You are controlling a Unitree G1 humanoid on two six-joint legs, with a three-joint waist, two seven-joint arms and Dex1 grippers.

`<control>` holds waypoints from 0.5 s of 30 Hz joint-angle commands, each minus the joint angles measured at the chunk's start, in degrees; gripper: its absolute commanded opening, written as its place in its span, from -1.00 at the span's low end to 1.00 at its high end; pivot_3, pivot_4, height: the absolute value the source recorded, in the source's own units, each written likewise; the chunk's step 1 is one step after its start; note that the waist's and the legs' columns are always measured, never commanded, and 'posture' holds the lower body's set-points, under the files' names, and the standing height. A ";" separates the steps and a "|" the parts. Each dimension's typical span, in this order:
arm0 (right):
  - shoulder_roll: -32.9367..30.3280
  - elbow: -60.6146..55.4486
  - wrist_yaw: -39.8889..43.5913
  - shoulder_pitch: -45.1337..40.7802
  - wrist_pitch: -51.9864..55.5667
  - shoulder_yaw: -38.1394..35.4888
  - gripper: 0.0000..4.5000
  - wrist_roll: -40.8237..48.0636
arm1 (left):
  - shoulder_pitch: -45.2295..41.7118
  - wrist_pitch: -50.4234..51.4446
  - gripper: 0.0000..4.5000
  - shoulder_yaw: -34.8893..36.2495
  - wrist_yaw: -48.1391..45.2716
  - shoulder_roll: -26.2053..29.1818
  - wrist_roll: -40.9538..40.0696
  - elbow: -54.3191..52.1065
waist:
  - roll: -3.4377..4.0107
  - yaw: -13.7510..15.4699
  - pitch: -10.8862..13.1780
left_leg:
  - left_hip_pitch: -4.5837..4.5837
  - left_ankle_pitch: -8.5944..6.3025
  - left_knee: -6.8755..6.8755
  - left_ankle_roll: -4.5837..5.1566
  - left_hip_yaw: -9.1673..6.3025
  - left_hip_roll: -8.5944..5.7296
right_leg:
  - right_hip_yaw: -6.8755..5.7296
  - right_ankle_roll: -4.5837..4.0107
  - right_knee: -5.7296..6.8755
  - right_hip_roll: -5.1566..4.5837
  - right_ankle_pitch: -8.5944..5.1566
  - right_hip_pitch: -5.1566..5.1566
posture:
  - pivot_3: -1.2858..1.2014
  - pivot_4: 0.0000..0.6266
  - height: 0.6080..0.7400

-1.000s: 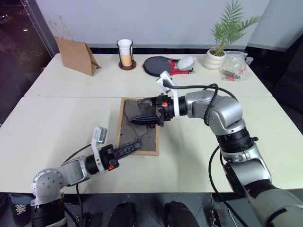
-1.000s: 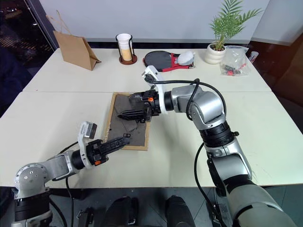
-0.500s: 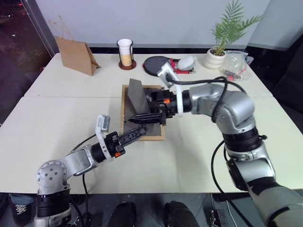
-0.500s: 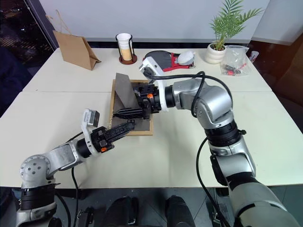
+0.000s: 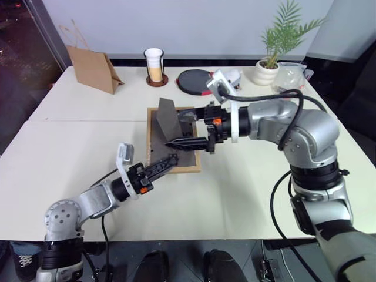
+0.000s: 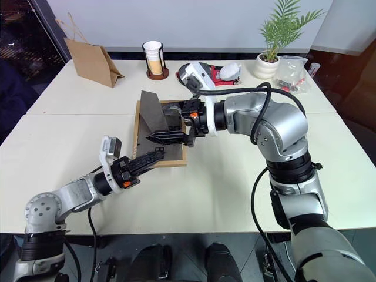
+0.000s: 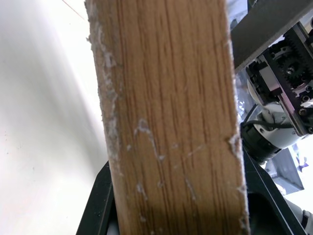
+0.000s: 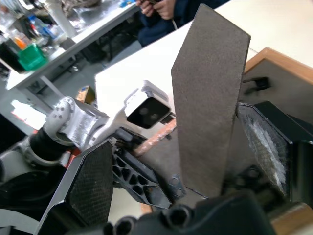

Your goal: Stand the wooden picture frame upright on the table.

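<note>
Pale cream two-part desk (image 5: 70, 153), seam across. Small light-wood picture frame (image 5: 154, 154) is held back-up above mid-desk, grey stand (image 5: 167, 117) raised. Left tool (image 5: 166, 163) clamps its near edge; right tool (image 5: 189, 130) spread wide around the stand.

The wooden picture frame (image 7: 171, 122) has a light wood border with clear grain and some whitish scratches, and its back panel and fold-out stand (image 8: 208, 93) look like matt, slightly rough dark grey board. The table (image 5: 76, 153) is a smooth, pale wood-look surface with low shine. The right gripper (image 5: 183, 131) fingers (image 8: 90, 188) are black plastic with a fine textured pad.
</note>
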 commanded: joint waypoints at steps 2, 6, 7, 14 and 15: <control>-10.37 4.06 1.50 2.83 -26.77 5.26 0.99 -18.06 | -0.90 -1.26 -0.45 0.20 -1.17 1.49 -3.35 -1.05 | 0.00 0.29 0.00 | -0.01 0.00 0.01 0.00 0.00 -0.02 | 0.00 -0.02 -0.04 0.00 -0.01 0.02 | 0.03 -0.52 1.00; -15.25 10.32 1.81 5.28 -52.73 6.12 0.99 -28.84 | -0.18 -1.45 -0.45 0.12 -0.50 2.99 -5.93 -1.64 | 0.00 0.08 0.02 | -0.05 -0.04 0.02 0.10 0.10 -0.10 | 0.02 -0.17 -0.21 -0.01 -0.10 0.06 | 0.03 -0.52 1.00; -15.00 11.98 1.07 5.32 -57.56 5.96 0.99 -30.45 | -0.02 -1.57 -0.45 0.08 -0.40 3.41 -6.47 -1.78 | 0.02 -0.24 0.03 | -0.05 -0.05 0.03 0.12 0.14 -0.09 | 0.04 -0.15 -0.22 0.02 -0.09 0.05 | 0.03 -0.52 1.00; -11.45 32.03 -22.25 3.84 -105.35 10.79 0.99 -57.23 | 0.65 -2.89 -0.45 -1.11 2.00 6.72 -12.84 -3.08 | 0.00 -0.13 0.06 | 0.02 0.03 0.10 0.02 0.20 0.08 | 0.11 0.10 -0.10 0.37 0.01 0.05 | 0.03 -0.52 1.00; -10.50 34.31 -25.23 3.26 -108.51 11.15 0.99 -59.93 | 0.70 -3.18 -0.45 -1.45 2.44 7.05 -13.50 -3.29 | 0.00 -0.13 0.06 | 0.03 0.04 0.13 -0.01 0.22 0.07 | 0.15 0.09 -0.05 0.37 0.01 0.05 | 0.03 -0.52 1.00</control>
